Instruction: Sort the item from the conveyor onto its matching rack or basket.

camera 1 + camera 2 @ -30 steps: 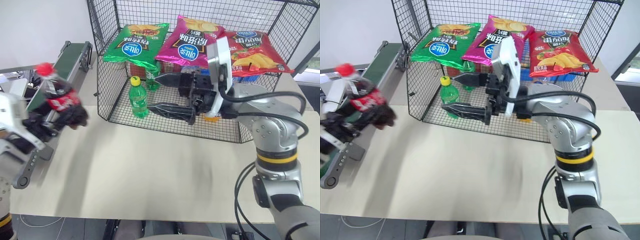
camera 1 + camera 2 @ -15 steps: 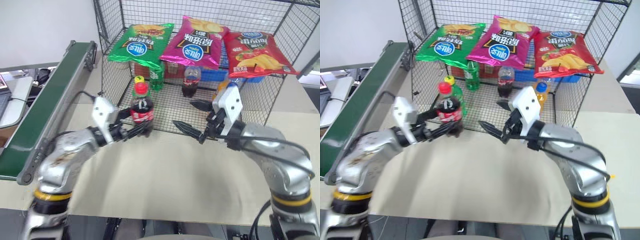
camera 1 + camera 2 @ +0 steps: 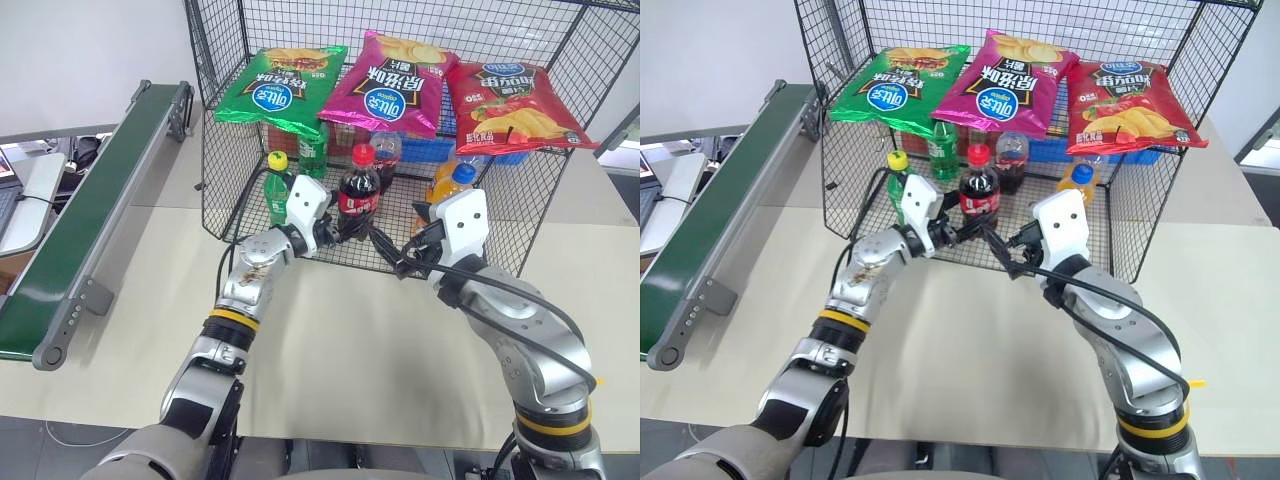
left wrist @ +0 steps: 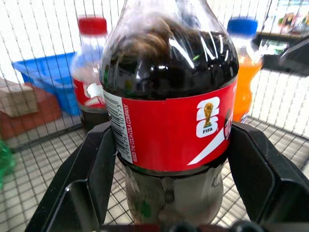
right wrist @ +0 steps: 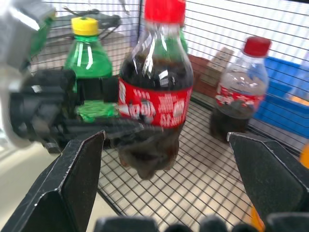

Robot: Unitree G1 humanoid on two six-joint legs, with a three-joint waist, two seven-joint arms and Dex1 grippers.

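Since a second ago the left claw (image 3: 352,232) has swung from beside the conveyor (image 3: 90,190) across the surface (image 3: 330,340) to the open front of the cage (image 3: 230,150), bringing the cola (image 3: 358,194) with it; the right claw (image 3: 392,258) has dropped from in front of the cage to just below and beside the bottle.

From the head views, the cola stands upright at the cage's front edge, clenched in the left claw, with a green bottle (image 3: 277,186) just beside it, a second cola (image 3: 386,152) and an orange bottle (image 3: 447,182) further in, and chip bags (image 3: 385,80) hung above.

The left wrist view shows both fingers (image 4: 91,169) pressed on the red label, so the grip looks firm.

The right wrist view shows its fingers (image 5: 82,169) spread wide, holding nothing, the cola hanging between them above the mesh floor.

I'd say the carry is nearly done; lowering and letting go remain.
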